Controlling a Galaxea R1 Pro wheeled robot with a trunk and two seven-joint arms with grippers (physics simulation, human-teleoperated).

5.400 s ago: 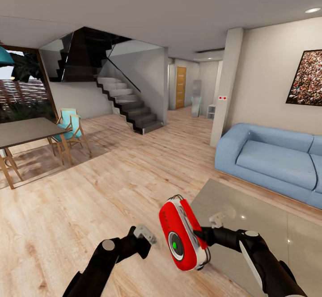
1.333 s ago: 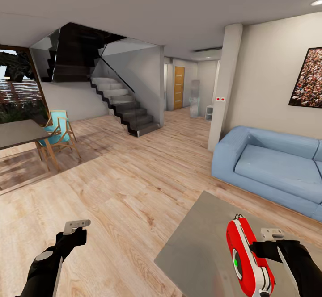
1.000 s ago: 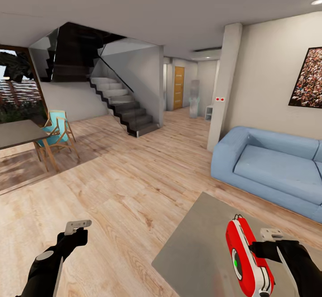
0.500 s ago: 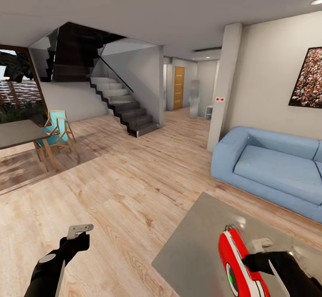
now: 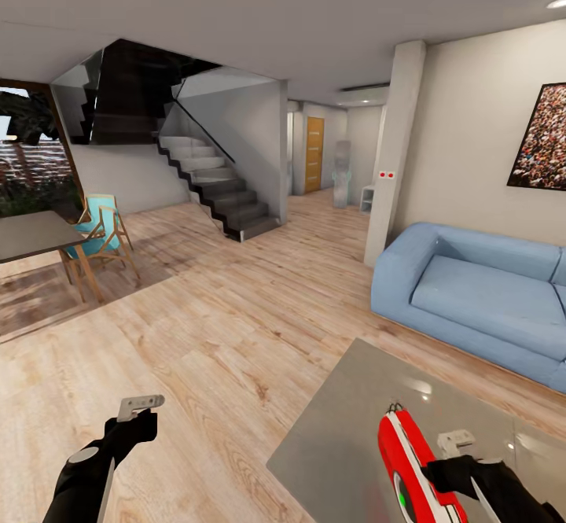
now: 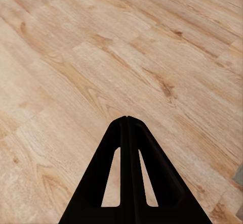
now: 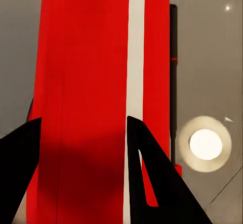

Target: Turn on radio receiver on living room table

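In front of the light-blue sofa (image 5: 479,287), the glossy grey table (image 5: 346,444) is seen, over which the radio receiver (image 5: 409,468) is clamped by the right gripper (image 7: 83,133). The left gripper (image 6: 127,119) is held closed above the floor (image 6: 76,57).

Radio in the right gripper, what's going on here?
The right gripper holds the red radio receiver, jaws clamped on its body, over the glossy grey table in front of the blue sofa. A green light shows on the radio's dial face. The left gripper hangs over the wood floor, jaws closed and holding nothing.
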